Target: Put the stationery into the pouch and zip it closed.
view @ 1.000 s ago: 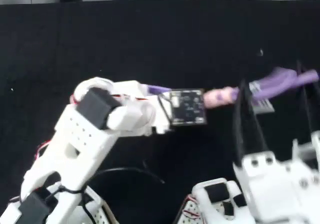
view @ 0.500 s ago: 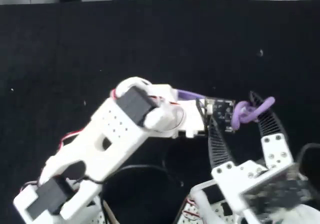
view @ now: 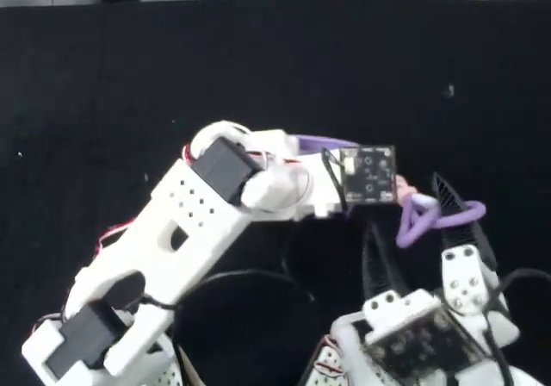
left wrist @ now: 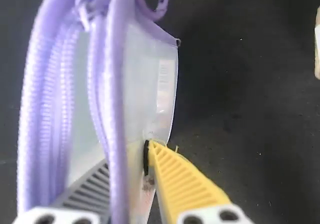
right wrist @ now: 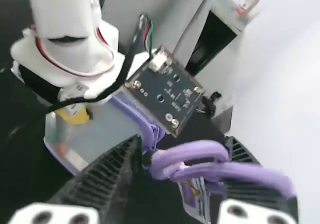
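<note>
Nearest: right hand (right wrist: 184, 149), black fingers (right wrist: 110, 174) apart, straddling the purple strap loop (view: 424, 215) just off the pouch's zip end, lying across one finger, not pinched. Strap stretched long and taut away from the pouch a second ago; now bunched into a slack loop close to it. Right hand itself closer in beside the pouch than a second ago. Next out: left hand (left wrist: 127, 156) clamped on the pouch (left wrist: 145, 84), yellow and grey fingers squeezing the clear wall at the end opposite the slider (left wrist: 85, 6); shifted together with the pouch toward the right hand over that second. Pouch seen edge-on, apparently held off the tabletop (view: 258, 50), zip teeth running the visible length up to the slider. Beyond the pouch: black tabletop. Reads as a pull stroke ended or a lost grip: no tension on the slider, so probably no zip travel until the strap gets pinched again. Can't tell whether the zip is fully shut, nor what sits inside.
</note>
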